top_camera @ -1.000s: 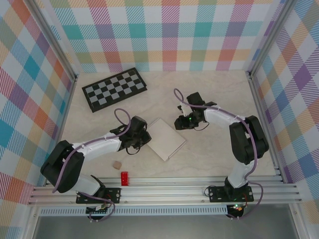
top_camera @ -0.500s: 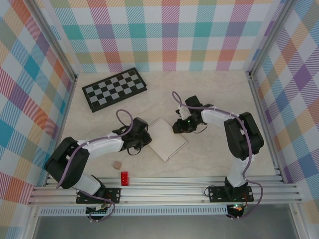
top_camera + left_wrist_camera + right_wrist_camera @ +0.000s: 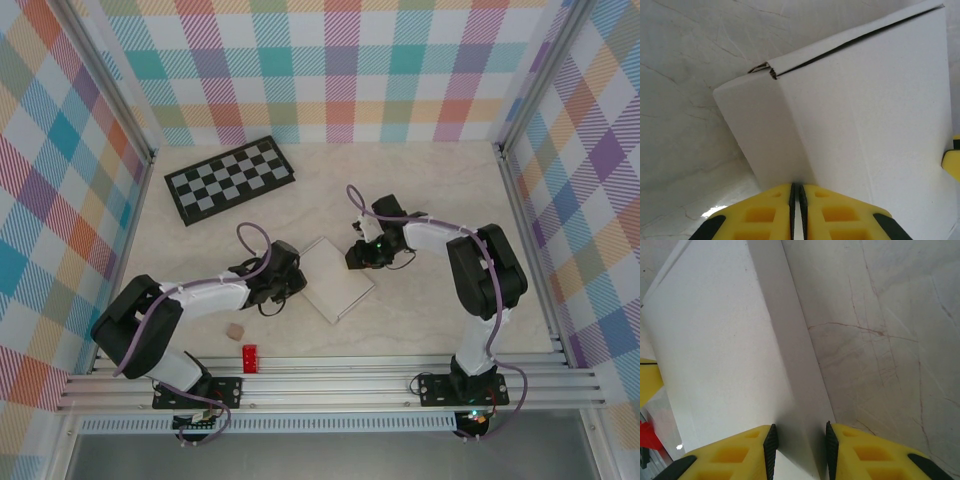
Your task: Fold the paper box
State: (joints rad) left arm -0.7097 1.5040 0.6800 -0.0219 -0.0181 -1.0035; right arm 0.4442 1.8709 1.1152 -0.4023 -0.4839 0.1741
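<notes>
I see the paper box (image 3: 338,282) lying flat on the bench (image 3: 430,200) just below the middle of the overhead frame, turned so its corners point up, down, left and right. It looks folded into a shallow, closed white shape. My left gripper (image 3: 292,285) sits at its left side, and my right gripper (image 3: 358,256) is at its upper right edge. In the left wrist view the yellow fingers (image 3: 765,210) are drawn almost together, leaving only a thin slit. The box's folded ridge runs straight down into that slit, so I read it as pinched on the cardboard. Near the top of that view a dark seam crosses the box, with a small rough tear at its left end. In the right wrist view the two fingers (image 3: 735,455) stand a little apart with the box's narrow side wall between their black pads, clamped on it. The wide white face spreads up and to the left, with bare marbled bench to the right. A black-and-grey checkerboard (image 3: 228,178) lies well apart in the upper left of the overhead frame. A small tan block (image 3: 233,329) and a red block (image 3: 249,357) sit near the lower edge, below my left arm.
</notes>
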